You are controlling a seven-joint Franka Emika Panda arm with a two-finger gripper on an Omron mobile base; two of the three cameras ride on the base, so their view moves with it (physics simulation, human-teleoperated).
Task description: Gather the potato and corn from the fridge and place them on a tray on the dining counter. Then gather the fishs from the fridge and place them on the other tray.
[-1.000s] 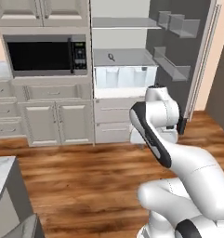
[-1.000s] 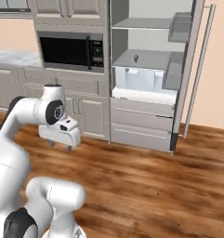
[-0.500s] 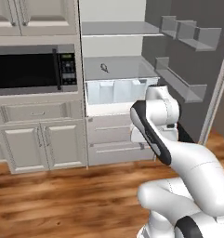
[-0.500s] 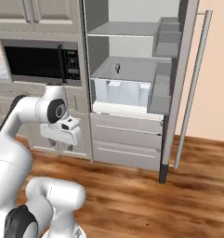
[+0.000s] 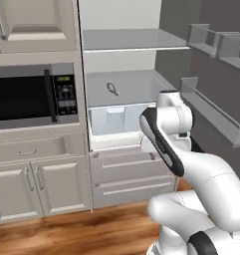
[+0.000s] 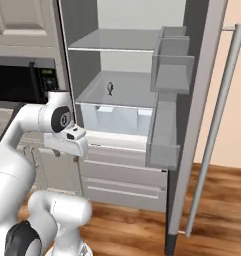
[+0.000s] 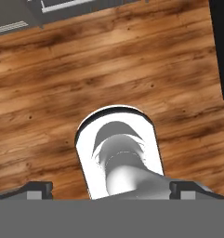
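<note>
Pale cabinets and a black microwave (image 5: pixel 29 97) flank the open fridge (image 5: pixel 121 89), where 1 small dark lump (image 5: pixel 112 89) sits on the middle shelf. From the right, that lump (image 6: pixel 110 88) lies above a white drawer (image 6: pixel 117 119). Over wood floor (image 7: pixel 108 69), the gripper (image 7: pixel 111 188) stands spread, holding nothing.

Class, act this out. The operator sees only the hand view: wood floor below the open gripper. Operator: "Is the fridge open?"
Observer: Yes, the fridge door is swung wide open.
Operator: Anything inside?
Observer: One small dark thing lies on the middle shelf; it is too small to identify.
Operator: What is beside the fridge?
Observer: A microwave is built in on its left.
</note>
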